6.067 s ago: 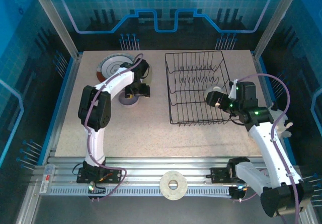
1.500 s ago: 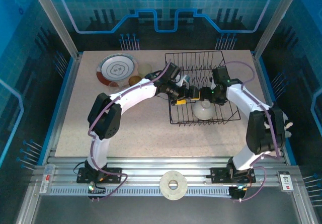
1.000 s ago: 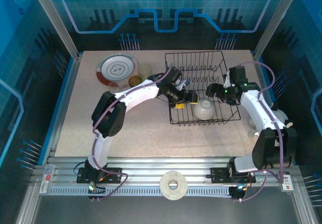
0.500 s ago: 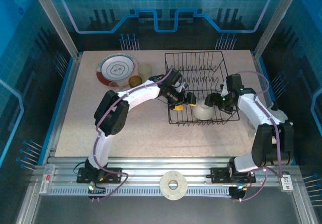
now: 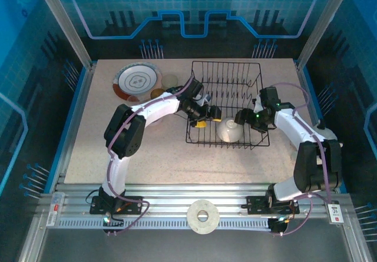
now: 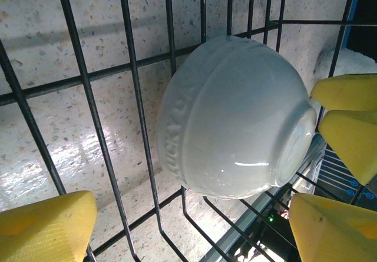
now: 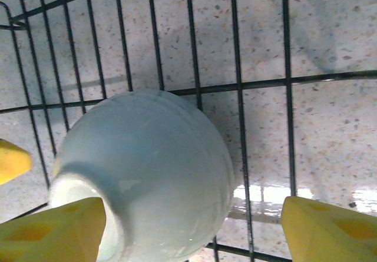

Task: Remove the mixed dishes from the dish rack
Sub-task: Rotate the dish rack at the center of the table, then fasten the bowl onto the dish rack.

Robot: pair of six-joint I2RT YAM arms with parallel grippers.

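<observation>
The cream-white ceramic bowl (image 5: 228, 131) lies tilted in the black wire dish rack (image 5: 230, 82) on the speckled counter (image 5: 147, 150), between my left jaws and right jaws. Both stand wide open and empty, one right finger (image 7: 53, 232) just beside its foot.

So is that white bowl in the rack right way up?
Upside down: the white bowl lies in the dish rack with its foot ring showing, not its hollow.
</observation>
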